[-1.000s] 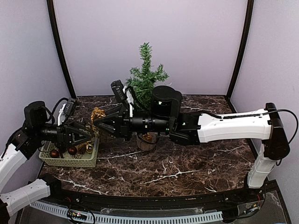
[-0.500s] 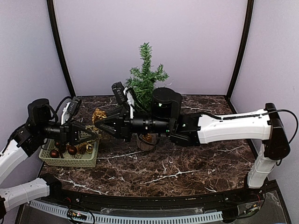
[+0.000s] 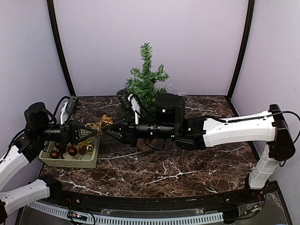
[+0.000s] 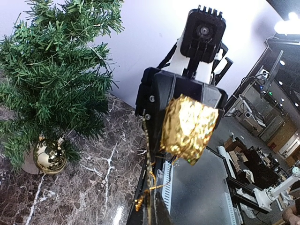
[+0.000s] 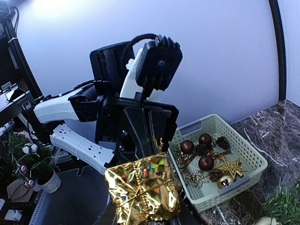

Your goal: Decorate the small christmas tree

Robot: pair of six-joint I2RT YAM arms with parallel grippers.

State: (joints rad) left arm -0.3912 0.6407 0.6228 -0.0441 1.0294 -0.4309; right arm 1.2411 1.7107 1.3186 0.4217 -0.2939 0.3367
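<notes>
Over the dark marble table [image 3: 197,171], closed in by lilac walls [image 3: 187,42], the arms meet tip to tip just right of the basket [image 3: 70,164]. The small christmas tree [image 3: 146,79] stands at the back centre. The left arm reaches rightward, level, above the basket. The right arm stretches flat across the table in front of the tree's foot. The left gripper [image 3: 95,130] and right gripper [image 3: 105,131] face each other, a gold gift box [image 3: 99,123] between them.

From the left wrist, the left jaws are pressed together on a gold cord [image 4: 149,159] running up to the box, which the right gripper clasps with its jaws partly spread. The tree rises at left, a gold bauble [image 4: 49,157] on a low branch.

From the right wrist, the box sits between the right fingers. Behind it, the basket holds dark red balls [image 5: 206,163] and a gold star [image 5: 229,168].
</notes>
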